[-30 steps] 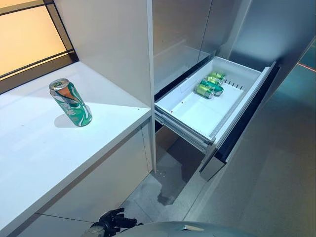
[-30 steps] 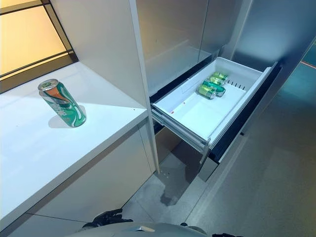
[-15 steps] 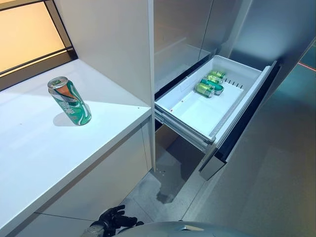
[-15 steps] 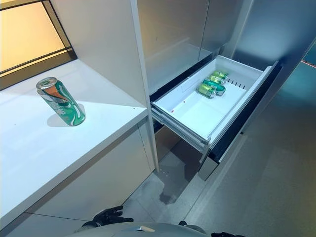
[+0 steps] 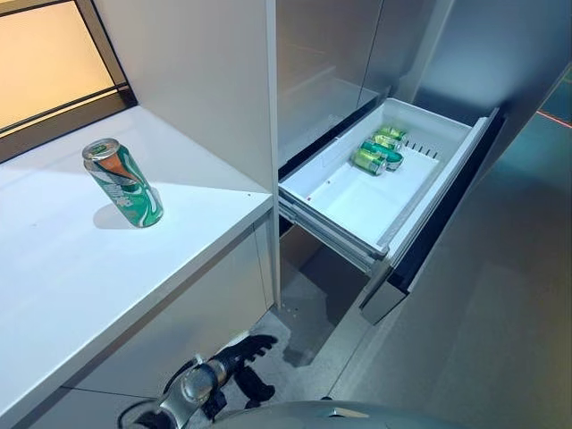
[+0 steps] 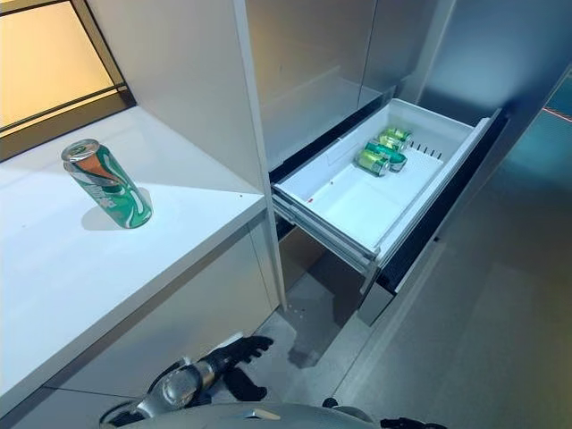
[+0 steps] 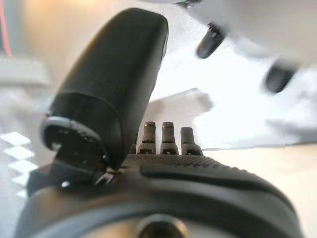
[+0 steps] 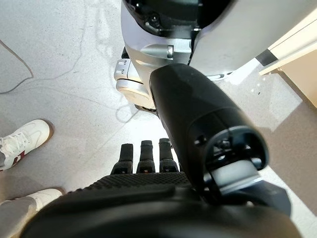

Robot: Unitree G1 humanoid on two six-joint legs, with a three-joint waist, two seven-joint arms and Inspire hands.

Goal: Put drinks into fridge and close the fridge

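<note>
A green can (image 5: pixel 123 183) stands upright on the white counter (image 5: pixel 71 286) at the left. The fridge drawer (image 5: pixel 429 192) is pulled open at the right, with green cans (image 5: pixel 375 152) lying at its far end. My left hand (image 5: pixel 241 353) is low in front of the counter's cabinet, well below the can, fingers straight and empty. It also shows in the left wrist view (image 7: pixel 163 173), open. My right hand (image 8: pixel 143 188) hangs low over the floor, fingers straight and empty.
A tall white panel (image 5: pixel 206 80) divides the counter from the fridge. The drawer's dark front (image 5: pixel 438 232) juts out over the grey floor (image 5: pixel 483 340). A person's white shoes (image 8: pixel 20 141) stand on the floor near my right hand.
My left arm has risen and the hand has reached forward from the bottom edge, its fingers still straight. The can and the drawer have not moved.
</note>
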